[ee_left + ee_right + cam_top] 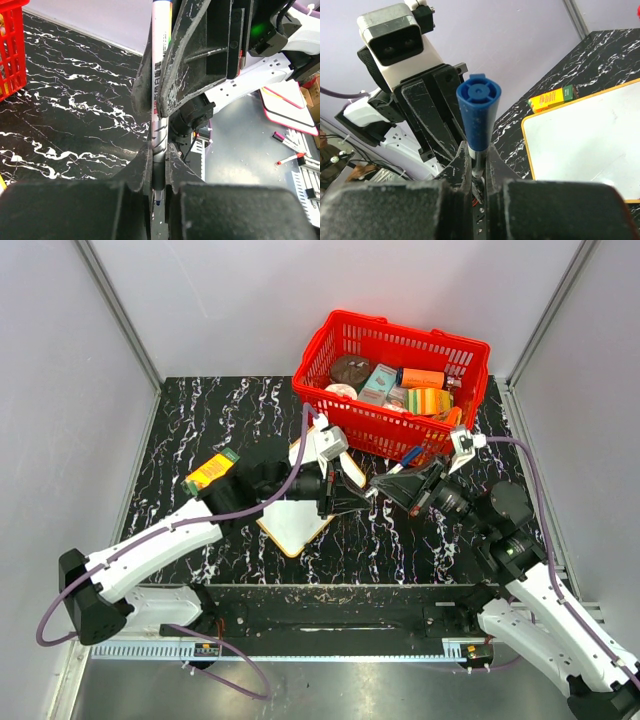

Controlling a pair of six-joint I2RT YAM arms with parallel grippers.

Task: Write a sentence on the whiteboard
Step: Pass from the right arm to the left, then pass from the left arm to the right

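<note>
A marker with a blue cap (410,455) hangs above the table's middle, held between both arms. My left gripper (358,500) is shut on the marker (160,90) near its bare blue tip, which pokes in between the jaws (159,155). My right gripper (385,488) is shut on the grey shaft well below the blue cap (478,112), jaws tight (478,160). The whiteboard (293,522) lies flat under the left arm, partly covered. Its visible part (585,145) is plain white. The sentence is out of view.
A red basket (380,430) full of packaged goods stands at the back right, close behind both grippers. A yellow and green box (212,471) lies left of the whiteboard. Grey walls enclose the black marbled table (200,420).
</note>
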